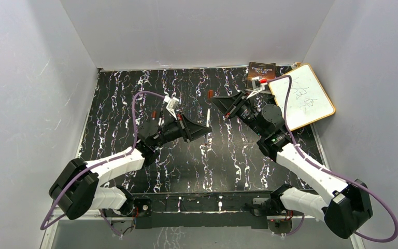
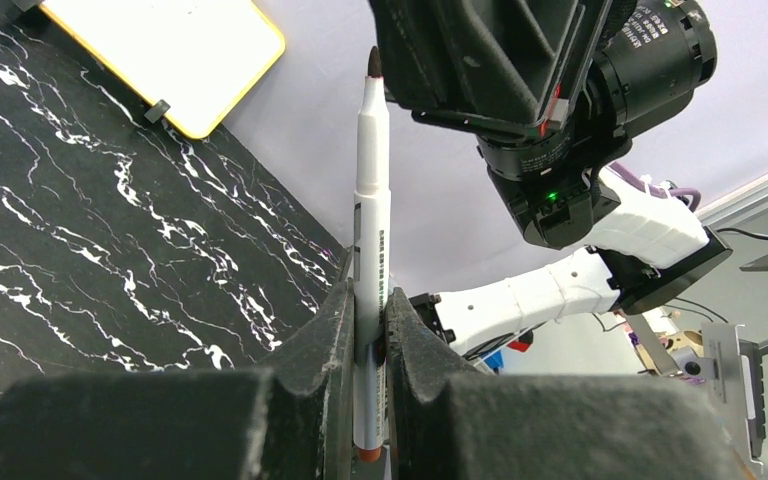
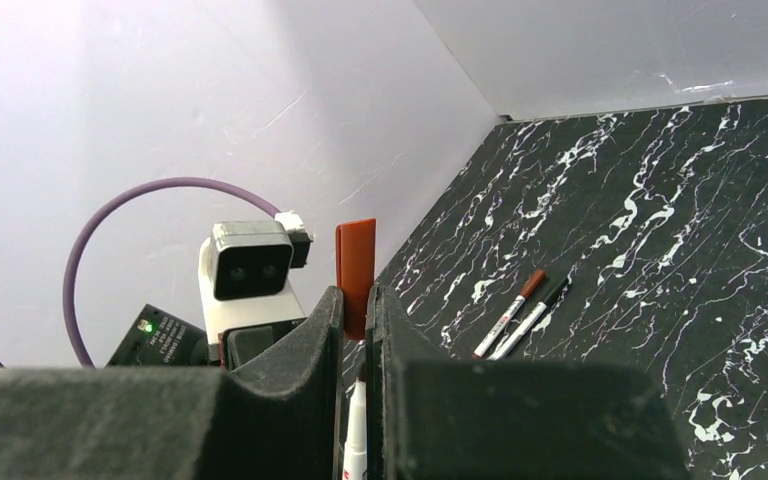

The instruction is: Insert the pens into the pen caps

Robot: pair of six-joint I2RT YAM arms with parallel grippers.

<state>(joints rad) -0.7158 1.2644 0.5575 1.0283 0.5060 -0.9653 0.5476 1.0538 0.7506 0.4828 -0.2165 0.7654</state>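
Observation:
My left gripper (image 2: 368, 320) is shut on a slim white pen (image 2: 371, 200), which is held with its dark tip pointing at the right gripper above it. My right gripper (image 3: 357, 300) is shut on a reddish-brown pen cap (image 3: 356, 262). The held pen (image 3: 356, 430) shows just below that cap, between my fingers. From above, the pen (image 1: 208, 116) and the cap (image 1: 211, 94) sit near the table's middle, close but apart. Two other pens lie side by side on the table, one with a reddish-brown cap (image 3: 508, 313), one with a black cap (image 3: 538, 312).
A yellow-framed whiteboard (image 1: 301, 96) with scribbles leans at the back right corner, and a brown book (image 1: 260, 71) lies beside it. White walls close in the black marbled table (image 1: 238, 155) on three sides.

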